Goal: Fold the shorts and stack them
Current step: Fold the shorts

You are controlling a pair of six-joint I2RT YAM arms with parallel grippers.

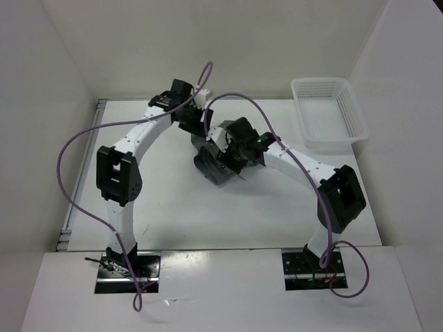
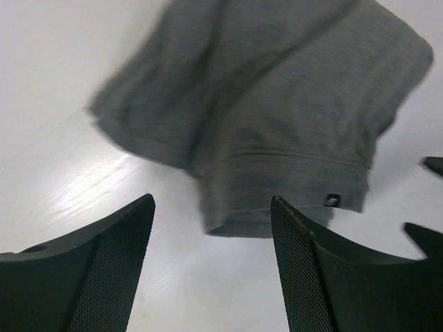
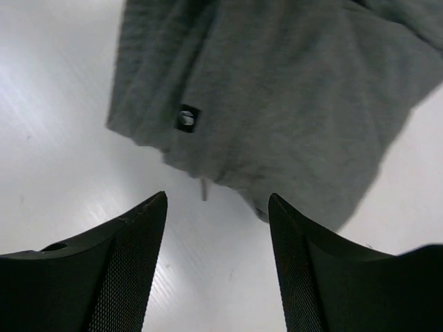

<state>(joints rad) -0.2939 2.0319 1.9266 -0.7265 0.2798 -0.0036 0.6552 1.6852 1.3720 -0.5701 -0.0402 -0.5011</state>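
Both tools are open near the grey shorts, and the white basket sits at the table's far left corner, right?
No: the top view shows the white basket at the far right corner. Left tool and right tool are open near the grey shorts.

1. I see a white table (image 1: pixel 180 207) with a smooth, slightly glossy top.
2. The grey shorts (image 1: pixel 208 169) lie bunched directly on it, near the middle.
3. A white mesh basket (image 1: pixel 300 114) stands on the far right corner, well apart from the shorts.
4. In my wrist views the cloth rests loosely on the surface, with a small dark tag (image 3: pixel 186 118) near its hem.
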